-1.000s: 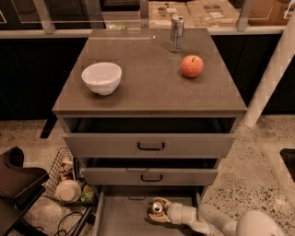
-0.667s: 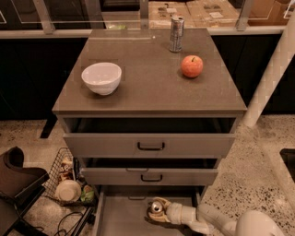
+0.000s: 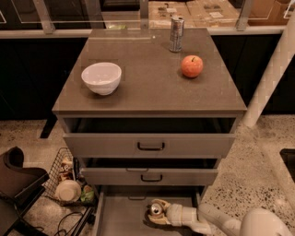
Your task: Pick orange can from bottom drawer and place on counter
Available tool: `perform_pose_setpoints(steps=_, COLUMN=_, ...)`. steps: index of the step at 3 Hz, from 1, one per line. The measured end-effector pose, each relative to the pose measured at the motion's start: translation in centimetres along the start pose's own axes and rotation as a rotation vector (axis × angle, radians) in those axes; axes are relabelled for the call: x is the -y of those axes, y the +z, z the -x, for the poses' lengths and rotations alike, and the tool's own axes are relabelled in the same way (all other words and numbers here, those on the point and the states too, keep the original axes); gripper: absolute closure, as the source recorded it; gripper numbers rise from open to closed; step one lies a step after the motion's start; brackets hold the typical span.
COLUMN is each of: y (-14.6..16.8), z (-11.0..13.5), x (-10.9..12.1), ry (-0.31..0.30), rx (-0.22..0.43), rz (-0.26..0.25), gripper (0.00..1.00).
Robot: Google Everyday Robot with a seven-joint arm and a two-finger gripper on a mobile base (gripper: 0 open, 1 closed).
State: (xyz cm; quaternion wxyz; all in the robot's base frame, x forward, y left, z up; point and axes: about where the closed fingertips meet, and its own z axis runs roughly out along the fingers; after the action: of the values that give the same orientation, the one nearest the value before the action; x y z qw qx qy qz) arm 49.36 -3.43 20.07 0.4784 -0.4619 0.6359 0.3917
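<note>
The surface (image 3: 152, 94) is sitting above the bottom drawer (image 3: 120, 215), which is standing pulled open. Near the middle of that drawer's floor, the orange can (image 3: 157, 209) is being gripped by the claw (image 3: 154, 213), with its fingers clamped against the can's sides.

No text, brand, number or sign is legible on any item. The pale labels on the cardboard boxes (image 3: 203, 9) behind the counter (image 3: 147, 87) and the print on the tall silver can (image 3: 176, 33) are visible only as unreadable marks. The gripper (image 3: 153, 213) sits low in the bottom drawer (image 3: 120, 216), its fingers closed around the orange can (image 3: 157, 209); neither carries a readable marking.
</note>
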Motion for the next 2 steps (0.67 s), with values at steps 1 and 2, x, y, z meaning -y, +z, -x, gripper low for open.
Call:
perform_pose_setpoints(steps=1, y=-1.9, z=3.0, x=-2.9, ry=-0.010, rx=-0.016, rz=0.064, gripper=1.00)
perform_pose_setpoints(steps=2, y=-3.5, z=6.4, x=-6.1, ry=-0.035, rx=-0.018, rz=0.121, gripper=1.00)
